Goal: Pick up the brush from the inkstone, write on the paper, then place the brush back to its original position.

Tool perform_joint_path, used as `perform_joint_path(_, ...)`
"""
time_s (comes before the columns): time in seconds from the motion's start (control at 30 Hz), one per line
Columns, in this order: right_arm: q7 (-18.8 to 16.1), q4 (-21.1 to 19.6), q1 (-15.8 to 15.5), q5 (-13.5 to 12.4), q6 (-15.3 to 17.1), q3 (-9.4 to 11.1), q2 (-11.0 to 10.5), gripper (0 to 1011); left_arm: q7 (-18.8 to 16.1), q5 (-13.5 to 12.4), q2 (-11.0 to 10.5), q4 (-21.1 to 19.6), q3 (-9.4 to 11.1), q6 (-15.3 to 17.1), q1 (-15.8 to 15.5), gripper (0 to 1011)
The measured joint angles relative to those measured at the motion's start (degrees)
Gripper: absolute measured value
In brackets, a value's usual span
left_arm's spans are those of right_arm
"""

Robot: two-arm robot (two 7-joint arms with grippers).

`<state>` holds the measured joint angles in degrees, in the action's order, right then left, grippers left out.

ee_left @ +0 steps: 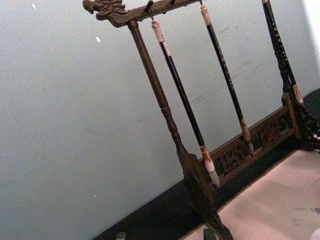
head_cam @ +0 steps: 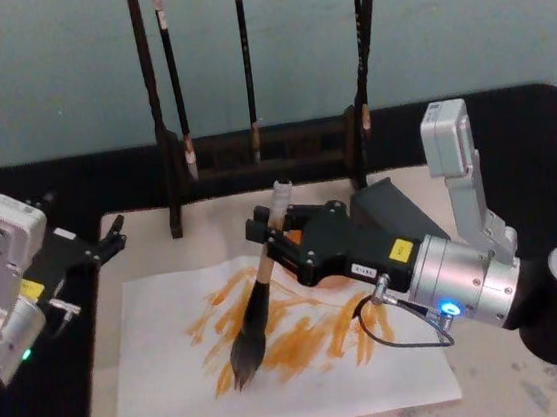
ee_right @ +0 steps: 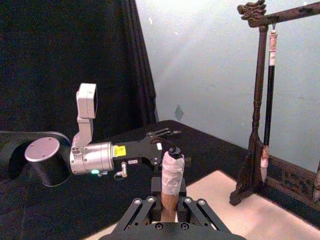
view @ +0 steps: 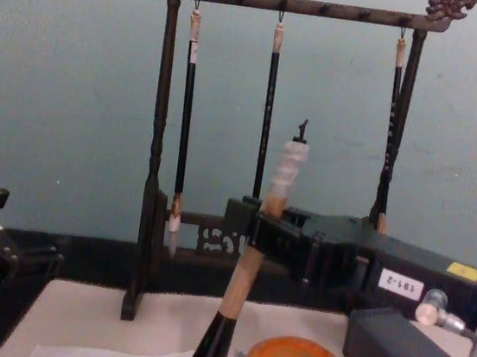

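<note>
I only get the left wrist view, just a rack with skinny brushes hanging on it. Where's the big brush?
Observer: The right hand is shut on the brush, gripping its tan handle with the bristles pointing down.
Operator: Is it drawing yet?
Observer: The bristles are down at the paper, by the orange strokes already on it. I can't tell if they touch.
Operator: And where's my left hand?
Observer: The left hand is parked by the far left corner of the mat, off the paper.
</note>
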<state>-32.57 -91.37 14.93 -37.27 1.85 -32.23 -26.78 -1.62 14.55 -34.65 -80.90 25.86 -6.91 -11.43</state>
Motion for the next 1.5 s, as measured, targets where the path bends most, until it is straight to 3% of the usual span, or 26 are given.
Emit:
perform_joint_path(0.67, 0.27, -0.37, -1.00, 0.88, 0.11, 0.39, -1.02, 160, 0.00, 0.00, 0.00, 0.00, 0.00, 0.00, 0.00, 1001)
perform_joint_path(1.5, 1.50, -2.42, -3.86, 1.30, -0.86, 3.63, -3.31, 160, 0.00, 0.00, 0.00, 0.00, 0.00, 0.00, 0.00, 1001)
